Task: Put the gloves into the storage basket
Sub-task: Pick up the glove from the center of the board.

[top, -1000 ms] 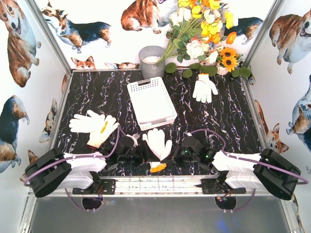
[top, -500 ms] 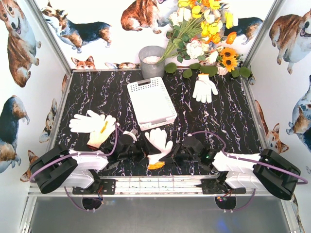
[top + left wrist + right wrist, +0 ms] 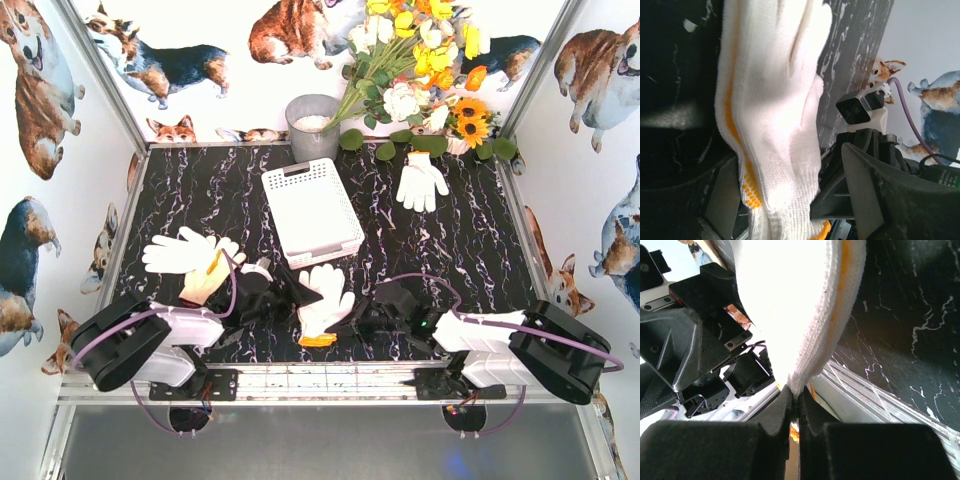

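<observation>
A white glove with orange trim (image 3: 325,298) hangs just above the table's front middle. My right gripper (image 3: 352,322) is shut on its cuff edge (image 3: 805,370), and the fabric rises out of the pinched pads (image 3: 782,405). My left gripper (image 3: 288,292) stands open around the same glove (image 3: 775,100), one finger (image 3: 722,200) on each side of it. Two more gloves (image 3: 190,262) lie overlapped at the left. Another glove (image 3: 420,180) lies at the back, right of centre. The white storage basket (image 3: 300,176) sits at the middle back, with nothing showing inside.
A round grey bucket (image 3: 312,125) and a bunch of flowers (image 3: 420,70) stand against the back wall behind the basket. A metal rail (image 3: 330,378) runs along the table's front edge, just below both grippers. Side walls close in the table at left and right.
My left arm has moved right and forward until its jaws straddle the glove, then narrowed a little. The right gripper has carried the glove slightly left and away from the front edge.
</observation>
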You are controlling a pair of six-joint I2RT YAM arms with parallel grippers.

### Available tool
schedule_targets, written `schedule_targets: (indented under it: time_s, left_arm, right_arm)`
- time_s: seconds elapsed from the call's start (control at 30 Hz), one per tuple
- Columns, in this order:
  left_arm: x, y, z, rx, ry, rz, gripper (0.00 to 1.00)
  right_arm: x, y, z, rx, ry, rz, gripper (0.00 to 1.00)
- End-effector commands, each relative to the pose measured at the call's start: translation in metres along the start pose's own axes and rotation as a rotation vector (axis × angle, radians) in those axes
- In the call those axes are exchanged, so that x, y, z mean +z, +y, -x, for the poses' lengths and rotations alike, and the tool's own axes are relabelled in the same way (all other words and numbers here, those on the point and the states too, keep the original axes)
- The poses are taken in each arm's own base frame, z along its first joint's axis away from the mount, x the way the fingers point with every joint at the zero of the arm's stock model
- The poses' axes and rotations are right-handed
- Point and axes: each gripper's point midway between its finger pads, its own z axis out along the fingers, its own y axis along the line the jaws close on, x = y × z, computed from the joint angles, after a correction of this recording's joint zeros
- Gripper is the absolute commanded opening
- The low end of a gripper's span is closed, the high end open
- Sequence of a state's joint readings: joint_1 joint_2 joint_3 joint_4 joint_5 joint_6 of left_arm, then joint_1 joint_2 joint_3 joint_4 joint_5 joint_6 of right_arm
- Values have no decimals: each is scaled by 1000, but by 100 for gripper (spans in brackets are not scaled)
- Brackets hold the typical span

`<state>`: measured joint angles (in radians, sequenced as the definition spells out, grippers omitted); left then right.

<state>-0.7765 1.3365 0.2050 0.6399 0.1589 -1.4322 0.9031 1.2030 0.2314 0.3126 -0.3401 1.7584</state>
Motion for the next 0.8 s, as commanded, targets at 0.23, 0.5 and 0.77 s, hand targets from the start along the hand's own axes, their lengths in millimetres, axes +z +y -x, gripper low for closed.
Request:
schedule_targets:
  time_s: [0.23, 0.5, 0.77]
  left_arm:
    - [16, -19, 6, 36, 12, -51, 40]
    - [9, -10, 7, -1, -1, 16, 0]
    - [6, -9, 6, -21, 2, 39, 0]
  right_arm:
    - [2, 7, 3, -22, -23, 34, 0]
    - [5, 4, 24, -11, -139, 31, 16]
    - [8, 0, 42, -14, -234, 19, 46]
